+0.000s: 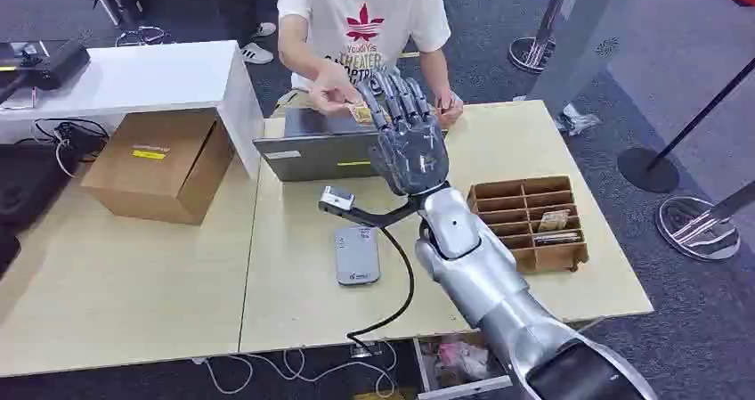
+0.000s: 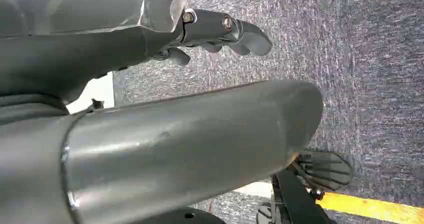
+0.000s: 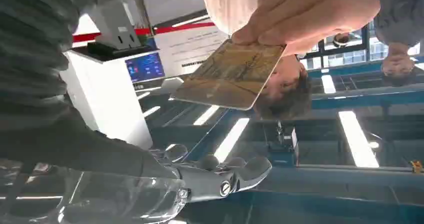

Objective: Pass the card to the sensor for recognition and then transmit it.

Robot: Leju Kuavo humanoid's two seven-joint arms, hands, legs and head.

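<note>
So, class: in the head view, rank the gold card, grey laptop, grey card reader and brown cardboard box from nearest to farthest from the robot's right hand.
1. Gold card, at the right hand's fingertips, in a person's hand.
2. Grey laptop, just left.
3. Grey card reader, nearer the robot.
4. Brown cardboard box, far left.

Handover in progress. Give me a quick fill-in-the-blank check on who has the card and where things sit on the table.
1. The card is held by the ____'s fingers.
2. The right hand, fingers spread, holds ____.
3. The grey sensor lies flat on the ____.
4. The brown divided tray sits to the sensor's ____.

Missing words: person; nothing; table; right
</note>
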